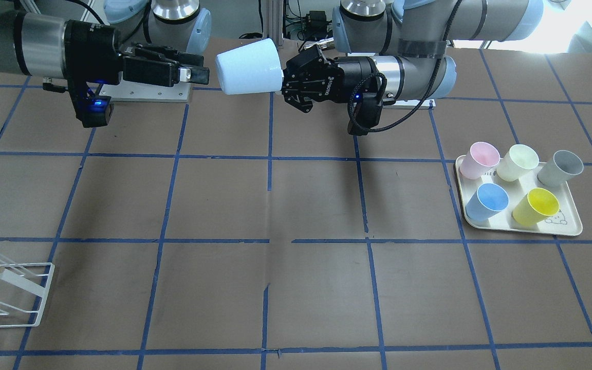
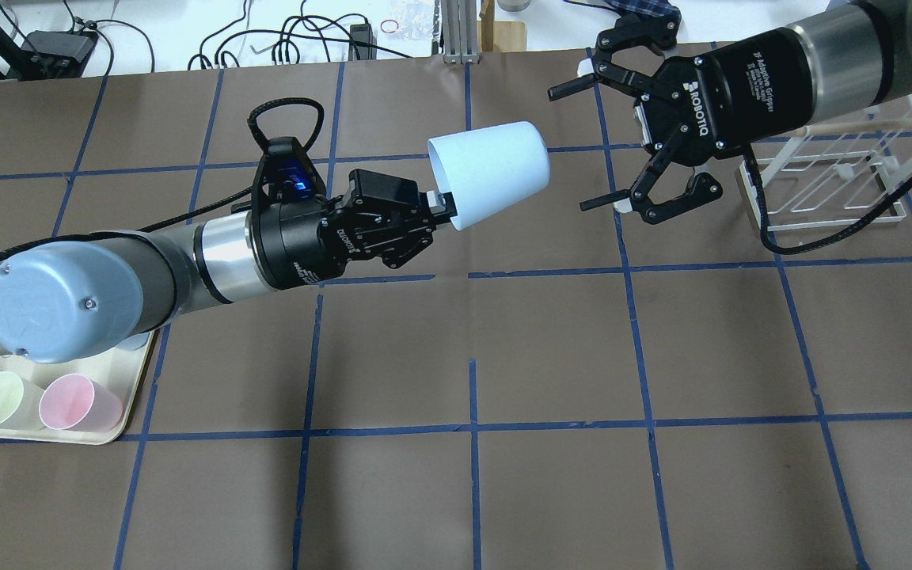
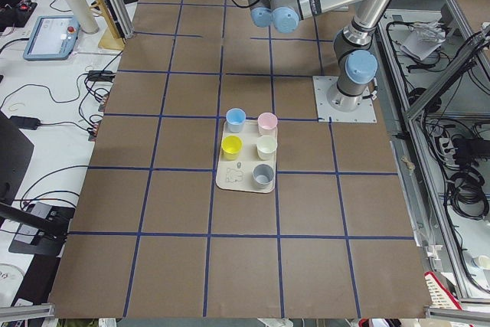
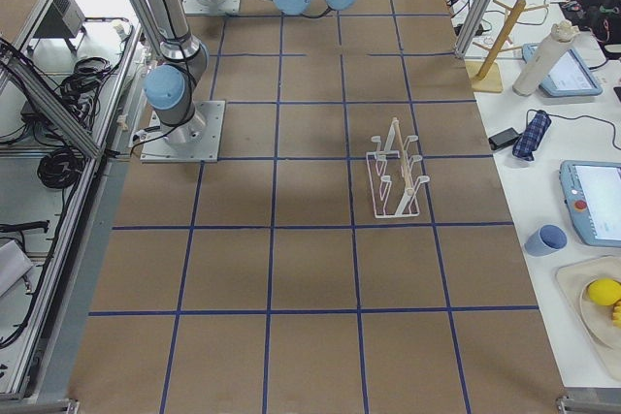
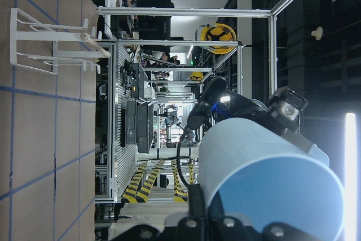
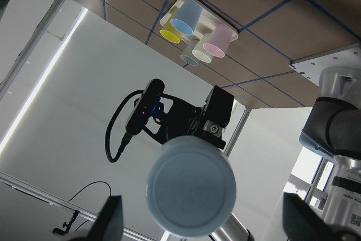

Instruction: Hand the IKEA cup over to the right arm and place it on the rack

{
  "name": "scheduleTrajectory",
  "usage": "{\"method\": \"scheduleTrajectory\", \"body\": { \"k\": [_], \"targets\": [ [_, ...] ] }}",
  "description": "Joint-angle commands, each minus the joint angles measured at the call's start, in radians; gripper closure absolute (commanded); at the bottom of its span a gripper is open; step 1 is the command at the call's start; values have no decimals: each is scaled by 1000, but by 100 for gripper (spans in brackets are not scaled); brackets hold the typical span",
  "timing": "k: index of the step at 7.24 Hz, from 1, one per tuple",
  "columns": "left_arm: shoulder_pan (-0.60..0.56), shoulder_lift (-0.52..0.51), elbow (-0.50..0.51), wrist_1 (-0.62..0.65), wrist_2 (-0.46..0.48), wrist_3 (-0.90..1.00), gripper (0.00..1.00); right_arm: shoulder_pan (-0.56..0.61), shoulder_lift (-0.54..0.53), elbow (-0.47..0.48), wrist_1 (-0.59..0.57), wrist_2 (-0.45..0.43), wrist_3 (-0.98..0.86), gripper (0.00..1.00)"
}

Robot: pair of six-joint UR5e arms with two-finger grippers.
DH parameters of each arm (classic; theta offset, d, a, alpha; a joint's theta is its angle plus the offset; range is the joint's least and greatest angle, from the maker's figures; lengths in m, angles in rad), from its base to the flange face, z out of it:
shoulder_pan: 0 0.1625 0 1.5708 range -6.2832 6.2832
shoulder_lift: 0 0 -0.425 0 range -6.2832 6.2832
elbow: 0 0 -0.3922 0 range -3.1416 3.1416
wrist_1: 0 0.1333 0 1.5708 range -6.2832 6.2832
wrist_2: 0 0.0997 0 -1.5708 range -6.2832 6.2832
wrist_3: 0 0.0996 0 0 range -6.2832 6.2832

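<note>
- Item: IKEA cup [image 2: 488,174], a small pale sky-blue plastic tumbler, tapered and without a handle. You have it in mid-air over the brown paper-covered table [image 1: 296,205], lying on its side, well apart from the rack.
- Holder: left gripper [image 2: 442,207], black, two-finger, on the arm with the braided cable. Its fingers are pinched on the cup's rim wall, one inside the mouth and one outside.
- Receiver: right gripper [image 2: 568,150], black, two-finger. Its fingers are spread wide and hold nothing.
- Governing relation: the cup's long axis runs roughly along the line between the two grippers, with the mouth at the left fingers and the closed base facing the right ones. The base sits just short of the right fingertips, not yet between them. In the right wrist view the round base sits about midway between the two blurred fingers.
- Judgement: you need a straight advance along that axis before closing.
- Destination: low white wire-frame rack with a wooden dowel [image 4: 393,174], on the right arm's side, beyond its wrist.
</note>
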Motion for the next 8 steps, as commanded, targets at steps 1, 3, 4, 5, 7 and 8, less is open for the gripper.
{"method": "scheduleTrajectory", "body": {
  "k": [1, 3, 4, 5, 7, 8],
  "targets": [
    [-12, 17, -12, -6, -30, -13, 100, 0, 17, -1, 1, 0, 12, 0],
    [-12, 17, -12, -4, -30, -20, 100, 12, 26, -1, -7, 14, 11, 1],
    [-14, 19, -12, -4, -30, -23, 100, 29, 28, -4, -14, 17, 12, 0],
    [-14, 13, -10, -3, -31, -25, 100, 29, 28, -7, -19, 16, 11, 0],
    [-15, 14, -10, -3, -39, -25, 100, 61, 27, -8, -17, 66, 11, 1],
    [-15, 10, -10, -3, -38, -25, 100, 93, 28, -8, -25, 68, 12, 2]
  ]
}}
